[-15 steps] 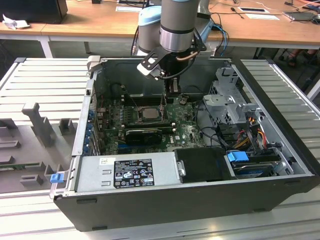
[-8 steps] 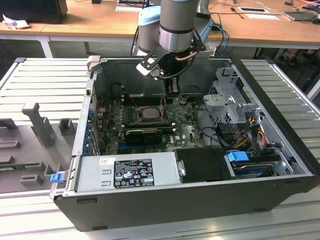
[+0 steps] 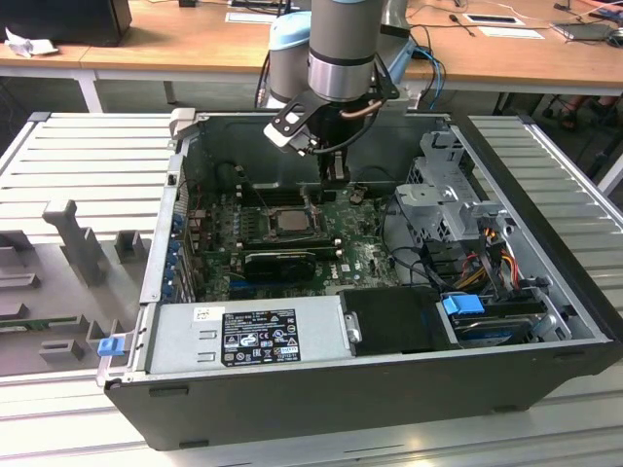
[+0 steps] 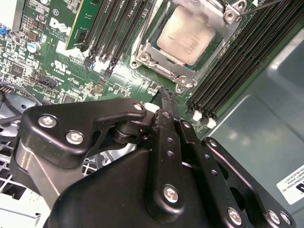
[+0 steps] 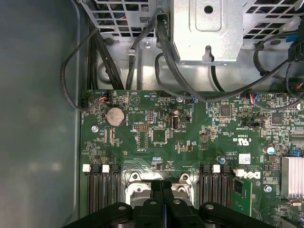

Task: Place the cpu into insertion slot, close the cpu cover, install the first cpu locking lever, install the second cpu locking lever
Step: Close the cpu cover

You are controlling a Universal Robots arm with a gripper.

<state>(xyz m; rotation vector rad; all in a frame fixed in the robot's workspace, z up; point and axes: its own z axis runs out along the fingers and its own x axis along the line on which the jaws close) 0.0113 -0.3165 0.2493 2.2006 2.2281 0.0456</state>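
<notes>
The cpu [image 4: 187, 35] sits in the insertion slot [image 3: 261, 226], its dull silver top uncovered, with the cpu cover [image 4: 151, 53] still open. The gripper [image 4: 164, 95] is just beside a corner of the slot, over the green motherboard [image 5: 156, 128]. Its jaws are pressed together with nothing between them.

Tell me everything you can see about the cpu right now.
The cpu is a small flat square chip with a dull silver-grey metal top. It lies flat in the insertion slot, between rows of long black memory slots on the green board. The silver cpu cover is still open, not overlapping its edges. The shut pincer hangs beside the slot's corner, clear of the chip.
</notes>
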